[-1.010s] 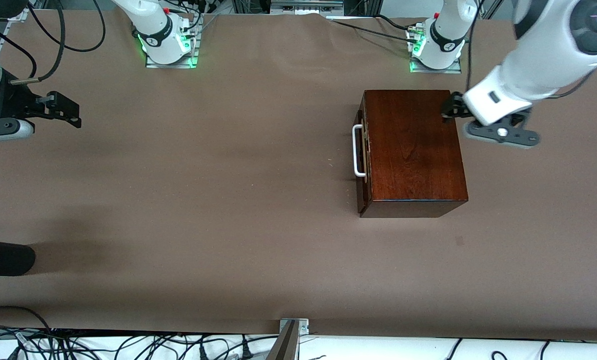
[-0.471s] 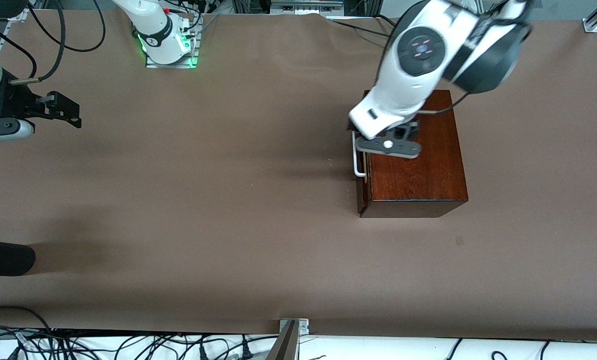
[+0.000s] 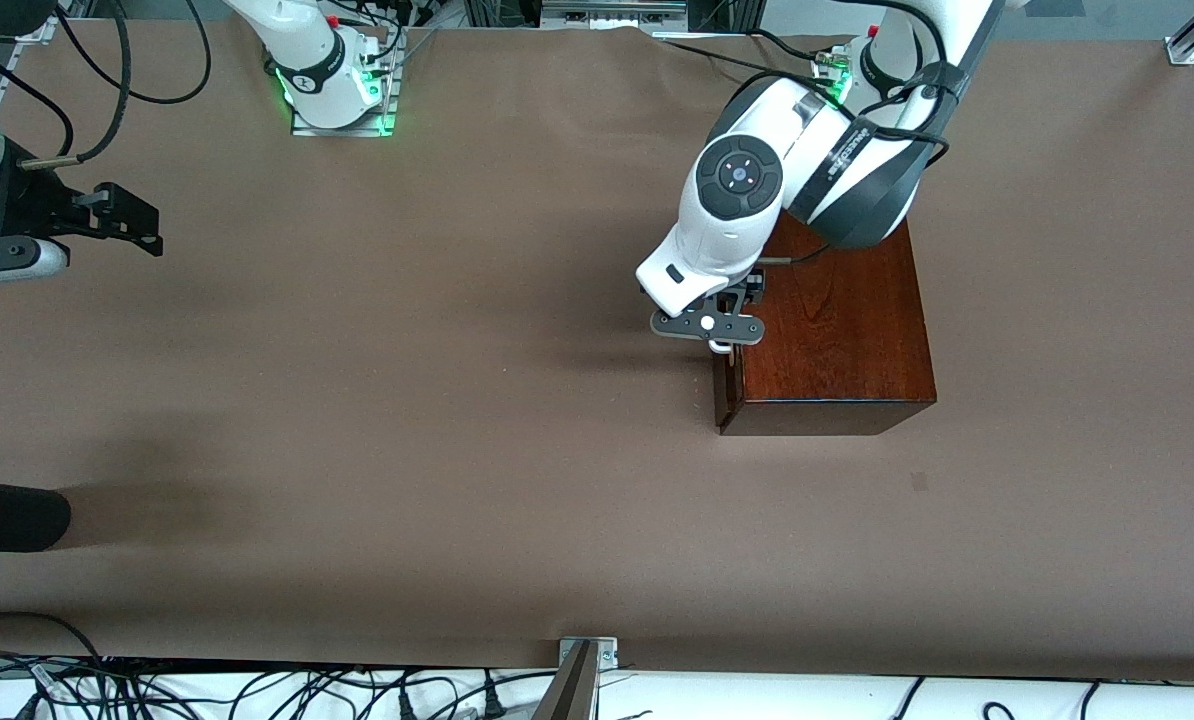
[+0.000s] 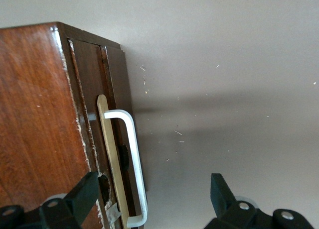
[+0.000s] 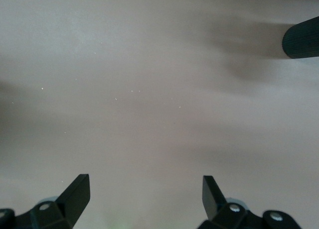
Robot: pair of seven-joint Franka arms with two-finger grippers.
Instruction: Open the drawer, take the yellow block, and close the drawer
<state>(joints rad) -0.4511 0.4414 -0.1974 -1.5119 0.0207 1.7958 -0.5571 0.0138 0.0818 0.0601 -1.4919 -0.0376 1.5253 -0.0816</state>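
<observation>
The dark reddish-brown wooden box point(image 3: 842, 320) stands toward the left arm's end of the table. Its drawer point(image 4: 113, 84) is shut, with its front facing the right arm's end. My left gripper point(image 3: 712, 336) hangs just over the white bar handle point(image 4: 131, 149) and is open. The handle is still below its fingers point(image 4: 85, 191), not touched. Only a bit of the handle point(image 3: 720, 347) shows in the front view. My right gripper point(image 3: 129, 222) waits open over bare table at the right arm's end, nothing between its fingers point(image 5: 77, 191). The yellow block is hidden.
A dark rounded object point(image 3: 7, 515) juts in at the right arm's end of the table, nearer to the front camera; it also shows in the right wrist view as the dark rounded object point(image 5: 301, 38). Cables point(image 3: 257, 690) and a metal bracket point(image 3: 587, 652) lie along the table's front edge.
My left arm has swung from beside the box's end, across its top, to over the drawer handle. The drawer stays shut. The right arm has not moved.
</observation>
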